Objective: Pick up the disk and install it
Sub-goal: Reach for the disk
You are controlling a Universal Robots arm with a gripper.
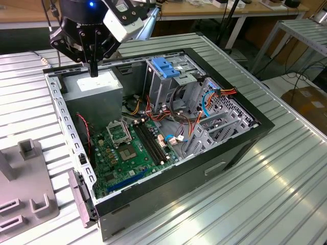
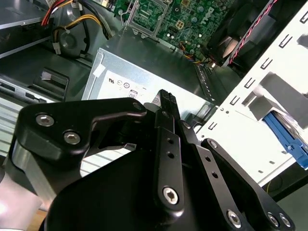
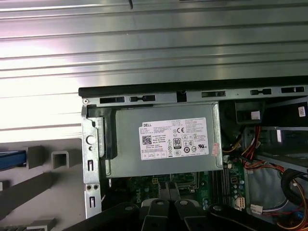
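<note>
One cut-off sliver of disk [image 3: 10, 160]

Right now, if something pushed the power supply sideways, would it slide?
Probably not: the power supply is a rigid-looking metal box seated tight in the case corner. Likely heavy for its size. Its smooth flat top may be slippery.

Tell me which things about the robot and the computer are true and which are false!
1. The gripper hangs over the power supply. True.
2. The gripper holds a disk. False: its fingers are shut with nothing between them.
3. The case is open and the motherboard shows. True.
4. The latch on the cage is red. False: it is blue.
5. The case stands on grass. False: it stands on a ribbed metal table.
</note>
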